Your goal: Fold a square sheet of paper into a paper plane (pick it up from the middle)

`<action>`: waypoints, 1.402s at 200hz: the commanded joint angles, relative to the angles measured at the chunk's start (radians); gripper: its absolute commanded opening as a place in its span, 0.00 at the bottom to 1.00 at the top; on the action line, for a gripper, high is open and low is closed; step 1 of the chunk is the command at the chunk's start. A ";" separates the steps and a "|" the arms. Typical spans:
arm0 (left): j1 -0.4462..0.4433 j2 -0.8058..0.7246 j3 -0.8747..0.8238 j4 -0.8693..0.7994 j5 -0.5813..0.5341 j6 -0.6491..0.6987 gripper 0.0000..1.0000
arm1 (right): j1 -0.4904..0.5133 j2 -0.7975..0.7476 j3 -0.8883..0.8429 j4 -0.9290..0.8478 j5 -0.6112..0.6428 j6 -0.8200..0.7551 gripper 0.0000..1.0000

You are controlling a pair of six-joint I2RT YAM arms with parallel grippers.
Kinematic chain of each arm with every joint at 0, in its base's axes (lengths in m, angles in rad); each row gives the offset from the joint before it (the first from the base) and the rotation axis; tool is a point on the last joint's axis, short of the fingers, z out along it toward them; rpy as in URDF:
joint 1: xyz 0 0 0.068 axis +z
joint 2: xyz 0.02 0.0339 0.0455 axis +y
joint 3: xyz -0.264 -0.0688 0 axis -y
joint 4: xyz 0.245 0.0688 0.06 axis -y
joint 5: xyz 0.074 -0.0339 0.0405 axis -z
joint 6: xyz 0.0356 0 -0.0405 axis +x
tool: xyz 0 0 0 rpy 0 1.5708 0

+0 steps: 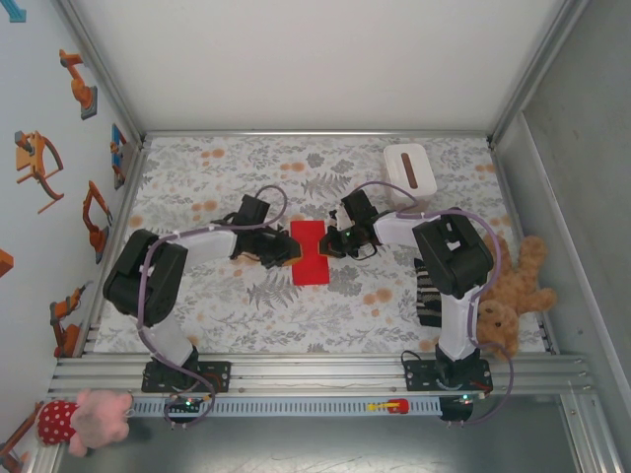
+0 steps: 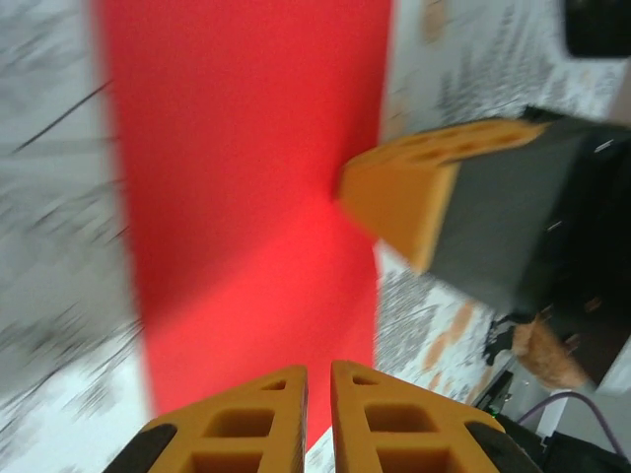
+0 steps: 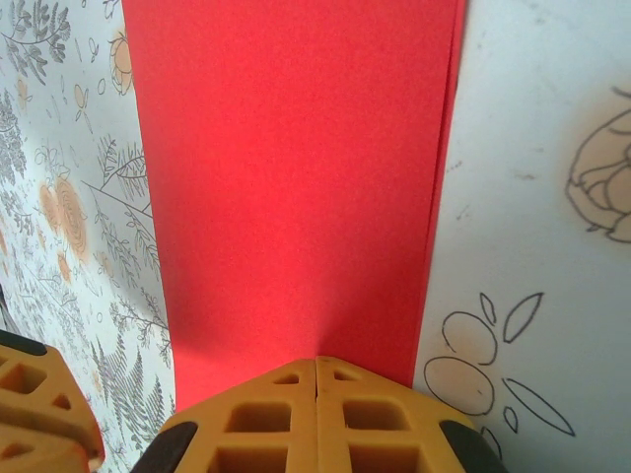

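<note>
The square sheet of paper (image 1: 309, 253) is lying at the middle of the flowered table (image 1: 227, 315), between the two arms; it is no longer showing as a square but as an upright red rectangle, and in the right wrist view a second layer is peeking out along its right edge, so it is looking folded in half already; that first fold is the only one the pictures are showing

The left gripper (image 1: 279, 252) is sitting at the sheet's left edge, its orange fingers (image 2: 246, 429) drawn nearly together with only a thin slit between them; whether the paper's edge is caught in that slit I cannot tell; the right gripper (image 1: 333, 242) is sitting at the opposite edge, its fingers (image 3: 256, 424) pressed fully together, with their tips meeting the sheet's border; it is looking more like pressing down on the paper than pinching it

Judging by this, the task is standing at an early stage; the nose corners are not yet turned in, no wings are being formed, and nothing kite-shaped with a sharp tip is showing; the diagonal folds and the final centre crease are all remaining; the white box (image 1: 410, 168) is resting well apart at the far right, taking no part
</note>
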 commanded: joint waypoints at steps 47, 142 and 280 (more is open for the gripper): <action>-0.053 0.111 0.024 -0.025 0.039 -0.005 0.15 | -0.020 0.127 -0.089 -0.214 0.275 0.001 0.00; -0.001 0.005 -0.163 -0.233 -0.032 0.102 0.15 | -0.029 0.136 -0.088 -0.232 0.303 0.000 0.00; -0.076 0.077 0.087 -0.166 -0.053 0.089 0.14 | -0.029 0.146 -0.065 -0.227 0.292 0.003 0.00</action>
